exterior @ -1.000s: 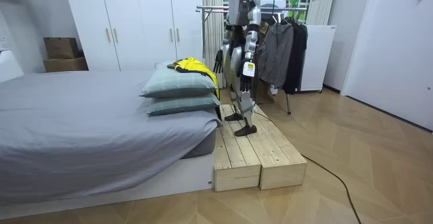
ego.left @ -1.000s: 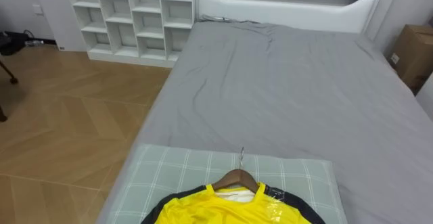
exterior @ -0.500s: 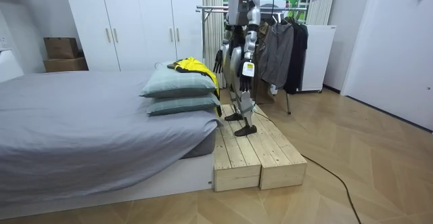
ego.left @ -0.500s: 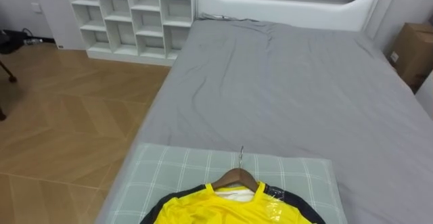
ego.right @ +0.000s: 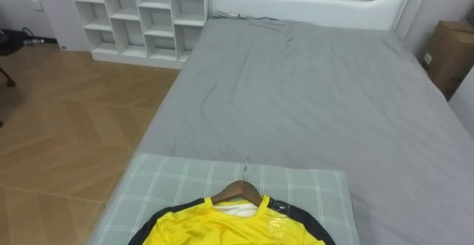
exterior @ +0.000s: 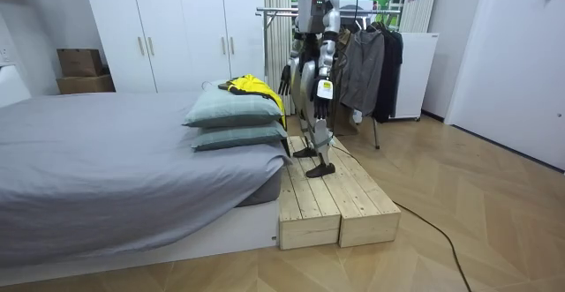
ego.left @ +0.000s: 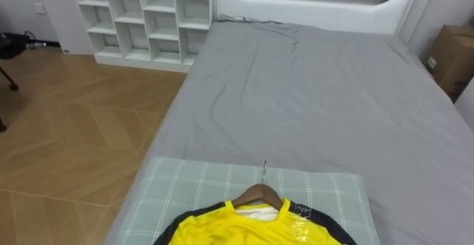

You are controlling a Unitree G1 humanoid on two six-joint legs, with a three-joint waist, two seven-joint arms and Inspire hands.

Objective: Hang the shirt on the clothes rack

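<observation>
Yellow shirt (ego.left: 244, 229) on wooden hanger (ego.left: 257, 194), lying atop checked pillow (ego.left: 185, 193) on bed (ego.left: 311, 97); left robot hand (exterior: 321, 94) hanging low, open and empty.

A humanoid robot stands upright on a low wooden platform (exterior: 349, 205) at the end of a grey bed (exterior: 106, 160), facing two stacked pillows (exterior: 234, 108). A yellow shirt (exterior: 252, 85) lies on the top pillow. What seems to be its left hand (exterior: 321, 92) hangs by its thigh. Behind it, dark garments (exterior: 364, 71) hang on a clothes rack (exterior: 274, 11) beside white wardrobes (exterior: 177, 27).
</observation>
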